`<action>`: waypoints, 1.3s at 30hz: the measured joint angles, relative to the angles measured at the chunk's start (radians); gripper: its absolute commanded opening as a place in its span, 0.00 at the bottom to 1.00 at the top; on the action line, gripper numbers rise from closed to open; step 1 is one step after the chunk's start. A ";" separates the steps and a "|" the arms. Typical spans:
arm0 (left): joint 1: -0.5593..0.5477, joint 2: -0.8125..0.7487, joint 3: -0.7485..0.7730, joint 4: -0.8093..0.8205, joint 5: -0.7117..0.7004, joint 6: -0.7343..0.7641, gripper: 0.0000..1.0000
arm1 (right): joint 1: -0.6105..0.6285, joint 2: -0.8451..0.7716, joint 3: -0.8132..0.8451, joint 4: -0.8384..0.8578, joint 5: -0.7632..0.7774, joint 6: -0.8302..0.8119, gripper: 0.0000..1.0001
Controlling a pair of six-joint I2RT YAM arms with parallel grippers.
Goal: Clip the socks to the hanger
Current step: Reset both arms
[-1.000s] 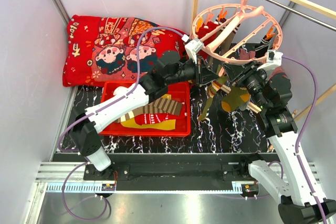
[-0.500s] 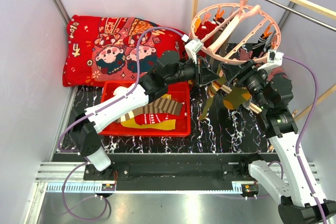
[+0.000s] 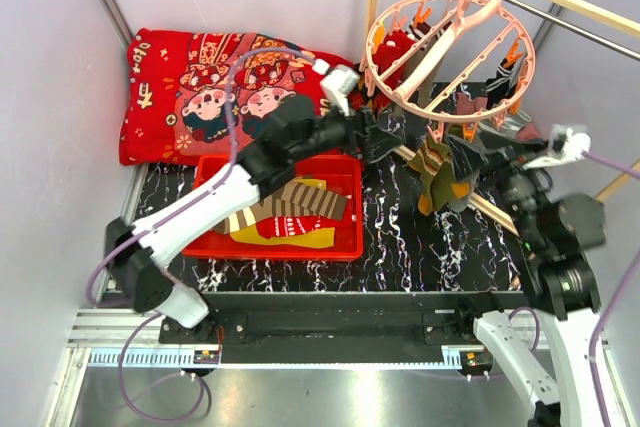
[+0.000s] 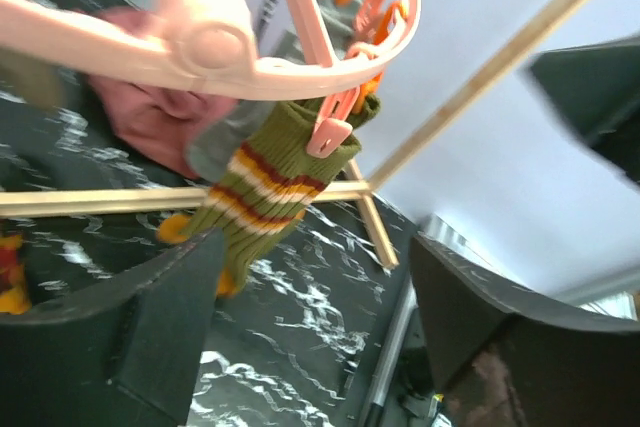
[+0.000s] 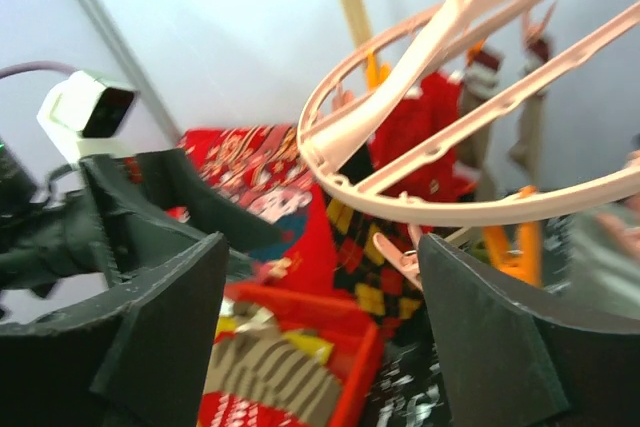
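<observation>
The round pale-pink hanger (image 3: 445,57) hangs at the back right. An olive striped sock (image 4: 262,182) with a yellow toe dangles from it, held at the cuff by a pink clip (image 4: 330,133); the top view shows this sock (image 3: 436,173) under the ring's near edge. Red, grey and argyle socks (image 5: 372,247) also hang from the ring (image 5: 470,209). My left gripper (image 3: 388,139) is open and empty, just left of the olive sock. My right gripper (image 3: 490,159) is open and empty too, just right of that sock. More socks (image 3: 290,209) lie in the red tray.
The red tray (image 3: 290,253) sits on the black marbled table at front left. A big red cartoon-print cushion (image 3: 210,87) lies behind it. Wooden rack poles (image 3: 470,192) cross under and beside the hanger. White walls close in on the left and right.
Both grippers have opened and drawn back from the hanger's near edge. The olive sock now hangs free from its clip, and the ring has tipped, its near edge dropping.
</observation>
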 measured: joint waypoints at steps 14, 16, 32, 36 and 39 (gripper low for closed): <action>0.104 -0.549 -0.279 -0.224 -0.403 0.219 0.99 | 0.000 -0.280 -0.031 -0.130 0.335 -0.226 1.00; 0.105 -0.632 -0.328 -0.240 -0.465 0.250 0.99 | 0.000 -0.325 -0.057 -0.148 0.372 -0.237 1.00; 0.105 -1.075 -0.740 -0.265 -0.748 0.367 0.99 | 0.000 -0.568 -0.213 -0.295 0.547 -0.281 1.00; 0.105 -1.073 -0.760 -0.249 -0.750 0.383 0.99 | 0.000 -0.568 -0.229 -0.323 0.569 -0.288 1.00; 0.105 -1.068 -0.760 -0.243 -0.755 0.397 0.99 | 0.000 -0.568 -0.243 -0.328 0.592 -0.293 1.00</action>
